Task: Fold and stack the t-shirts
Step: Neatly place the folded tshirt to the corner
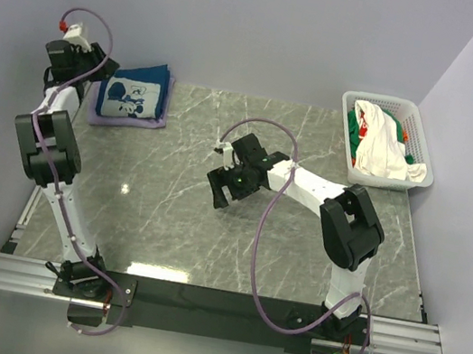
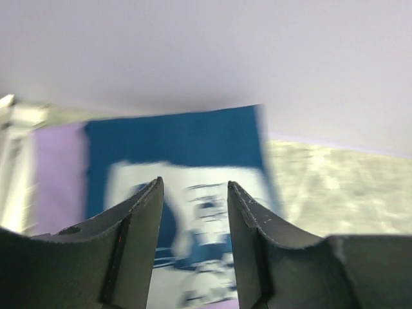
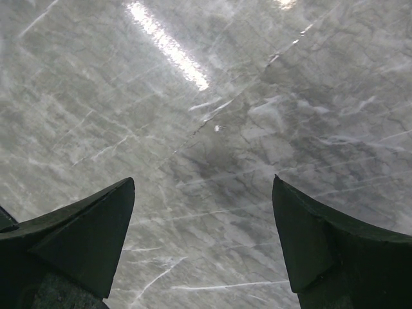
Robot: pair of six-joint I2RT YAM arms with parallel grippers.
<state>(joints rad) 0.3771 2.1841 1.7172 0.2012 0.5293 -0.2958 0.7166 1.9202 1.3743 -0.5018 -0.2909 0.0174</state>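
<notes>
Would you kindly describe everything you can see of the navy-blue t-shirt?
The navy-blue t-shirt is soft cloth, folded into a rectangle with a white printed graphic facing up. It lies flat at the far left corner of the table, on a folded lavender t-shirt whose edges peek out. The left claw hovers near it, jaws apart, seemingly not touching.

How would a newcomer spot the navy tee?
Start at the grey marble table, its far left corner. There a folded dark navy-blue cloth t-shirt lies on a folded pale lavender one. Its white printed graphic sets it apart from the plain lavender.
</notes>
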